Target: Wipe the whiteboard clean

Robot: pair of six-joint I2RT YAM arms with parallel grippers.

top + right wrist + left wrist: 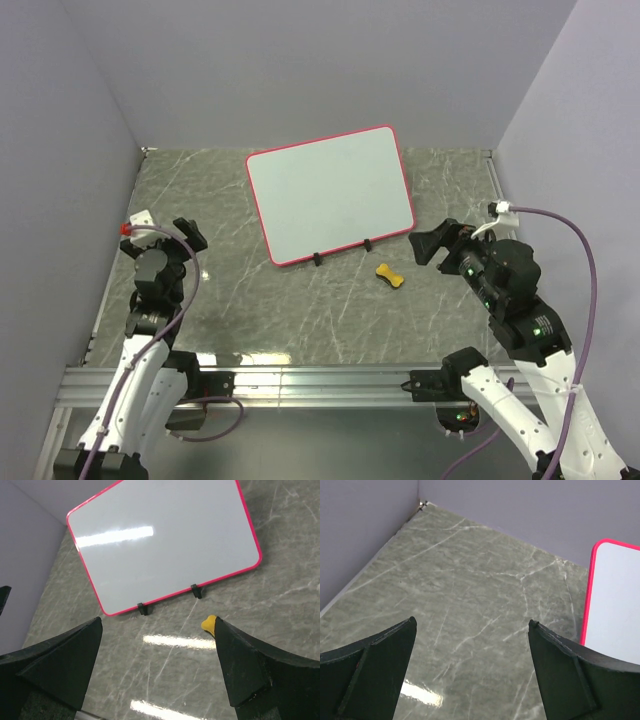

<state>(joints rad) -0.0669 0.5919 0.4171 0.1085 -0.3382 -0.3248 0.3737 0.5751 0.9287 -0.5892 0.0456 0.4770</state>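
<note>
The whiteboard (330, 192) lies flat at the back middle of the table, white with a red-pink rim and two black clip feet on its near edge; no scribble shows on it. It also shows in the right wrist view (165, 540) and at the right edge of the left wrist view (615, 600). A small yellow bone-shaped eraser (390, 275) lies just in front of the board's right foot; only its tip shows beside the right finger in the right wrist view (209, 624). My right gripper (157, 625) is open and empty, hovering right of the eraser. My left gripper (471, 627) is open and empty at the far left.
Grey-purple walls close the table on the left, back and right. The green marble tabletop (300, 310) spreads in front of the board. A metal rail (300, 380) runs along the near edge by the arm bases.
</note>
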